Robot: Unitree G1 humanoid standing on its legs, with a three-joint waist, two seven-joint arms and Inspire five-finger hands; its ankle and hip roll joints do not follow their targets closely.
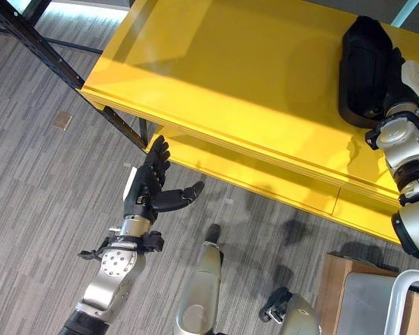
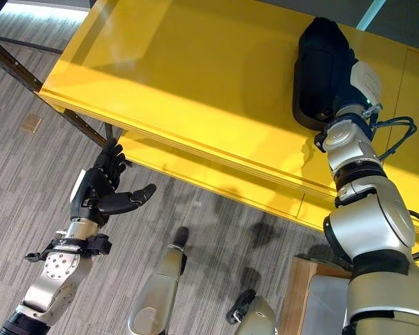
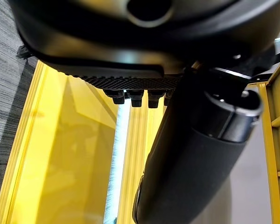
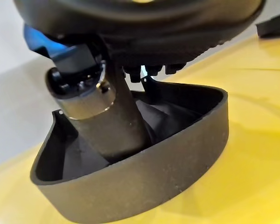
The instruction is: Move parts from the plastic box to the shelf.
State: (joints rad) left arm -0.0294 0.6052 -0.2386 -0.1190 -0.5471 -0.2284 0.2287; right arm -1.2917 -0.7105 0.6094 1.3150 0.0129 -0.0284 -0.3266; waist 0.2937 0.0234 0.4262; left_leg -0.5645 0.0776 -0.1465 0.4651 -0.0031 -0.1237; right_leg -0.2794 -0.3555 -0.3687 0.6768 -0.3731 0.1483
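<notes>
Right hand [image 2: 342,87] fingers hidden behind black part [image 2: 321,70]; shelf [image 1: 265,91] cut by frame edges

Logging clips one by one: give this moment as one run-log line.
right robot hand: open, at black part on yellow shelf | left robot hand: open, idle, over floor beside shelf

Matt black plastic part [image 2: 320,66]; glossy smooth yellow shelf [image 2: 195,84]; grey streaked carpet floor [image 1: 42,188].

Head cameras look down; both share the yellow shelf [image 1: 265,91].
</notes>
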